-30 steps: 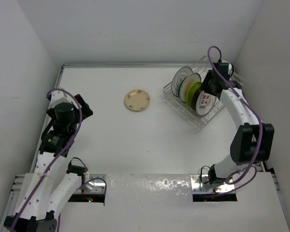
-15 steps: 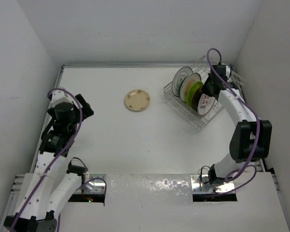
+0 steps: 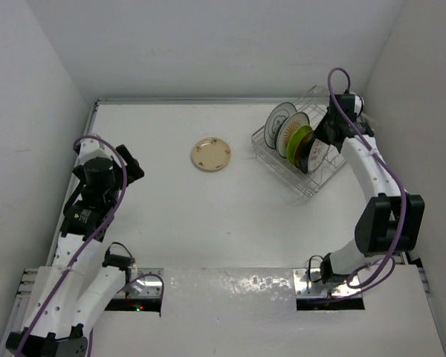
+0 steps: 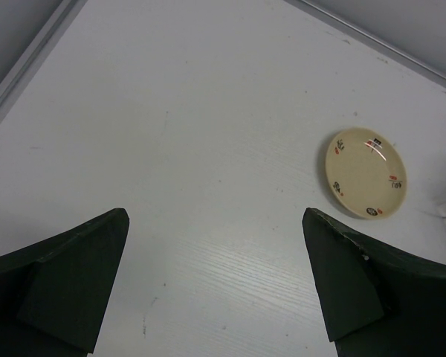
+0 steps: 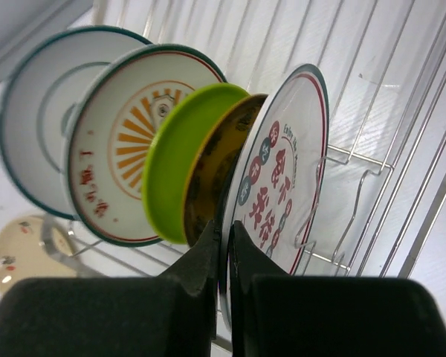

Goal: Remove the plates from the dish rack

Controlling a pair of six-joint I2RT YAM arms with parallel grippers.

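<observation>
The wire dish rack point(image 3: 312, 178) stands at the back right and holds several upright plates: a white one with dark rings point(image 5: 30, 111), an orange-patterned one point(image 5: 119, 149), a lime green one point(image 5: 175, 160), a brown-yellow one point(image 5: 215, 167) and a white one with red characters point(image 5: 279, 171). My right gripper point(image 5: 224, 236) is shut on the rim of the red-character plate, one finger squeezed between it and the brown-yellow plate. It also shows in the top view point(image 3: 328, 130). A small cream plate point(image 3: 210, 154) lies flat on the table. My left gripper point(image 4: 215, 282) is open and empty above bare table.
The rack's wire tines point(image 5: 386, 149) rise close to the right of the held plate. The right wall and back wall stand near the rack. The cream plate point(image 4: 366, 172) lies ahead and to the right of my left gripper.
My right wrist has moved up slightly over the rack, and the red-character plate shows less from above. The left arm has not moved.
</observation>
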